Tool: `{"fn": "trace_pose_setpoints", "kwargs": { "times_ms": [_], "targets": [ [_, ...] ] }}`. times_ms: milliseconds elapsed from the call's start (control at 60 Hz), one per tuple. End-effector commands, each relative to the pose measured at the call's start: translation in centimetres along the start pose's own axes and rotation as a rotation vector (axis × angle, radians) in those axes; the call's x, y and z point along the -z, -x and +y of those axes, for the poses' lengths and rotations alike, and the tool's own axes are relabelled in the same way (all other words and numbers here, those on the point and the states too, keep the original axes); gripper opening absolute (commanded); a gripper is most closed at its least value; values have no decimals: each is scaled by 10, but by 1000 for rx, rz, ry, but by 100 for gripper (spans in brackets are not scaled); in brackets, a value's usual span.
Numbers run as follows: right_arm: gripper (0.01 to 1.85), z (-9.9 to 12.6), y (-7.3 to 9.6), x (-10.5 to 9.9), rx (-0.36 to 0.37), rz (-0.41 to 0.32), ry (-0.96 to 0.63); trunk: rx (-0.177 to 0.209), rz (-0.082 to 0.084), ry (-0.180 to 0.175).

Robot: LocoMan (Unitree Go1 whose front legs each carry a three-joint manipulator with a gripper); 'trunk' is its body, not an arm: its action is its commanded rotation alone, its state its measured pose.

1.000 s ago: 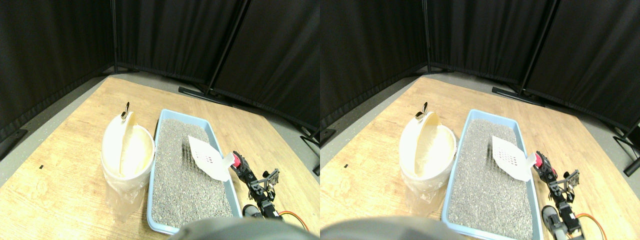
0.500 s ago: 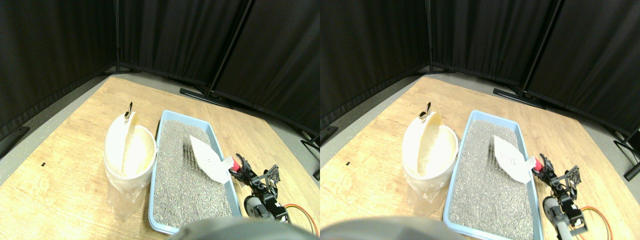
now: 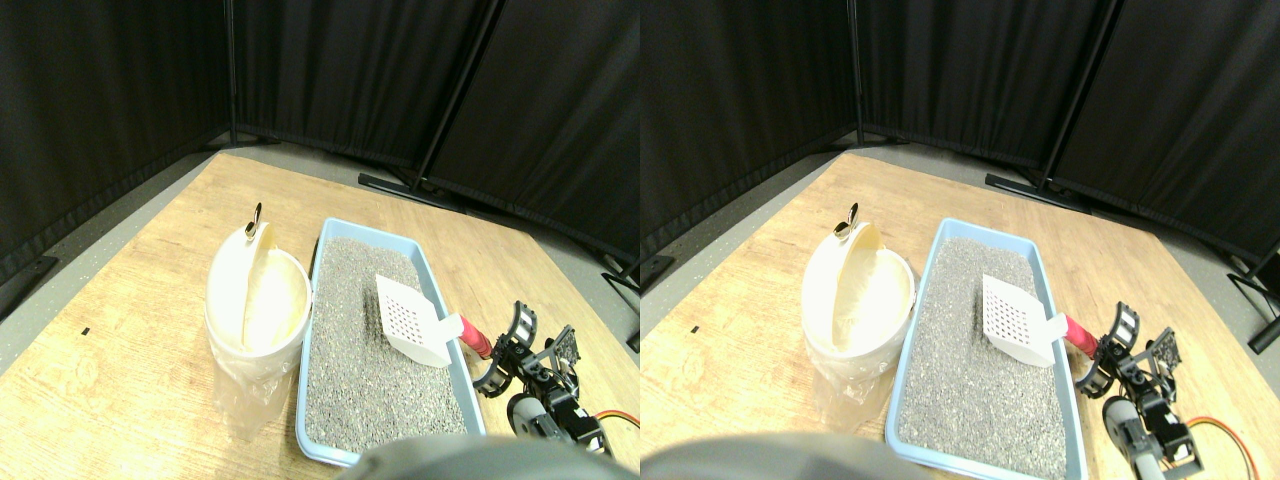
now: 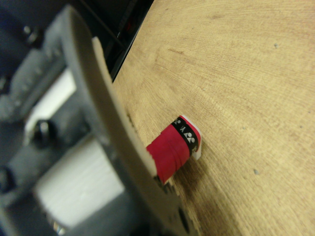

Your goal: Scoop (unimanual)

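Scoop (image 3: 412, 320) now lies flatter in blue litter tray (image 3: 385, 340), blade tip in grey litter (image 3: 350, 350) near tray middle. Right gripper (image 3: 497, 352) has let go of red handle (image 3: 476, 340). Step: releasing scoop. Next: draw empty hand back, leaving scoop in tray.

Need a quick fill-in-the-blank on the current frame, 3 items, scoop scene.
1. The white slotted scoop has its blade over the grey litter in the ____ tray.
2. The scoop's handle is wrapped in ____ tape.
3. The white bin stands on the wooden table to the ____ of the tray as the stereo view shows it.

Missing words: blue; red; left
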Motion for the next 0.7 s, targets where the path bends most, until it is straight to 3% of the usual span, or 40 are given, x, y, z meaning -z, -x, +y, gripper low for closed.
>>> {"fn": "trace_pose_setpoints", "kwargs": {
  "times_ms": [17,117,233,250,333,367,483,550,567,700],
  "targets": [
    [149,9,9,-9,-57,-83,7,-4,20,5],
    [127,7,19,-10,-119,-145,43,3,21,1],
    [102,7,29,-10,-141,-201,100,10,23,-5],
    [90,7,34,-11,-153,-221,119,16,24,-11],
    [74,7,39,-11,-176,-252,144,23,24,-15],
    [56,7,46,-11,-207,-274,174,23,24,-15],
    [30,6,54,-11,-242,-303,214,37,26,-24],
    [6,6,61,-10,-271,-318,244,37,26,-24],
    [5,6,62,-9,-283,-321,251,52,29,-31],
    [5,4,66,-6,-302,-326,255,61,32,-38]
  ]
}}
